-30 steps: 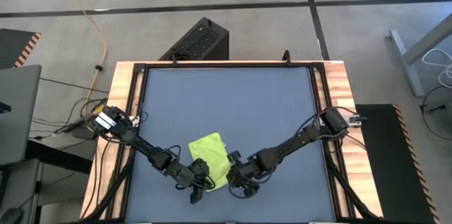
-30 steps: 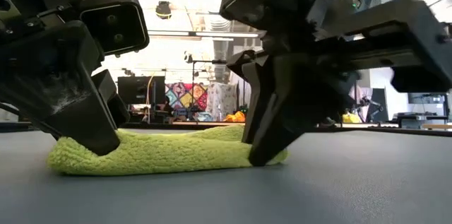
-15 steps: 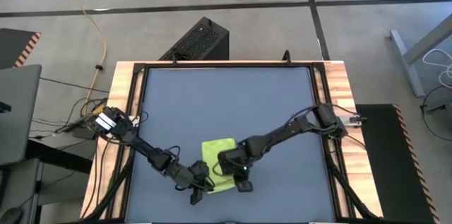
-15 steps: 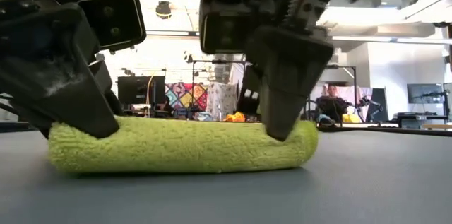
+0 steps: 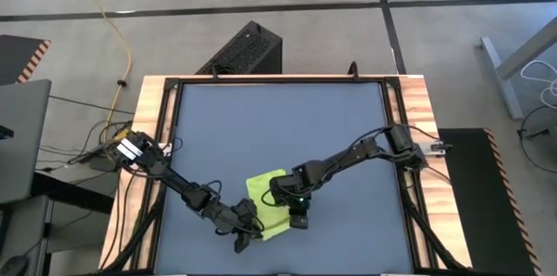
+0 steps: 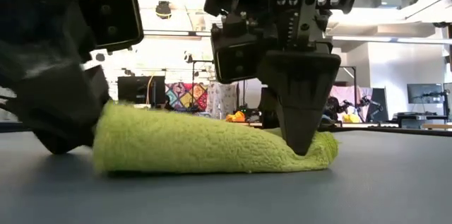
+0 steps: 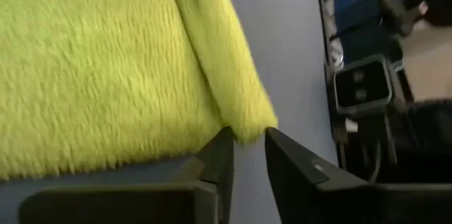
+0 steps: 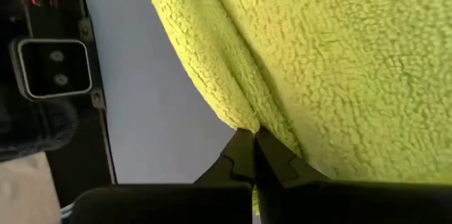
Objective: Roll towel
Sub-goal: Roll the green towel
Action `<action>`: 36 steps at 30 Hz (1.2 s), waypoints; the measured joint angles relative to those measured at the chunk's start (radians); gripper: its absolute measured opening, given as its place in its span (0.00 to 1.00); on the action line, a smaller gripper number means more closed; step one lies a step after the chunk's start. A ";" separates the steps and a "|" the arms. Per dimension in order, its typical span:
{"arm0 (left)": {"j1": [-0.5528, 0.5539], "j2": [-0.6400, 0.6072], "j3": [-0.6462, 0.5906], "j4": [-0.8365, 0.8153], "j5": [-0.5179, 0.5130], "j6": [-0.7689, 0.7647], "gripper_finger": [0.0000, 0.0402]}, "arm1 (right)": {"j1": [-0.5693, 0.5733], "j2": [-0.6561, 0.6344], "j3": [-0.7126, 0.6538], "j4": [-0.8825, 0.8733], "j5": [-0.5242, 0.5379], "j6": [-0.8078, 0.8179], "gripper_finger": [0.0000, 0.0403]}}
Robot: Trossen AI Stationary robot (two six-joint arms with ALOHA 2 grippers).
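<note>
The small, fuzzy lime-green towel (image 5: 268,204) is lying bunched on the dark blue-grey table (image 5: 278,128). The right gripper (image 8: 253,146) is pinching its folded edge. The left gripper (image 7: 246,155), fingers slightly apart, is touching its corner.

1 overhead, 1 table-level, 2 wrist close-ups.

table (image 5: 287,128) – dark blue-grey top | towel (image 5: 265,191) – lying near front edge

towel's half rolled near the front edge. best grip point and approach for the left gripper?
Take the towel by its thin free corner, coming in low along the tabletop. The left gripper sits open just short of that corner; the roll's body looks too bulky.
</note>
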 joint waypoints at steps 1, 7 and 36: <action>0.000 -0.008 -0.001 -0.002 0.007 0.008 0.18 | -0.003 -0.001 -0.009 0.004 0.000 0.005 0.04; -0.002 -0.080 -0.004 -0.018 -0.087 0.138 0.23 | -0.011 -0.003 -0.022 0.020 0.011 0.008 0.04; 0.038 -0.073 0.155 -0.249 -0.184 0.478 0.50 | -0.038 0.000 -0.023 0.043 0.007 0.052 0.04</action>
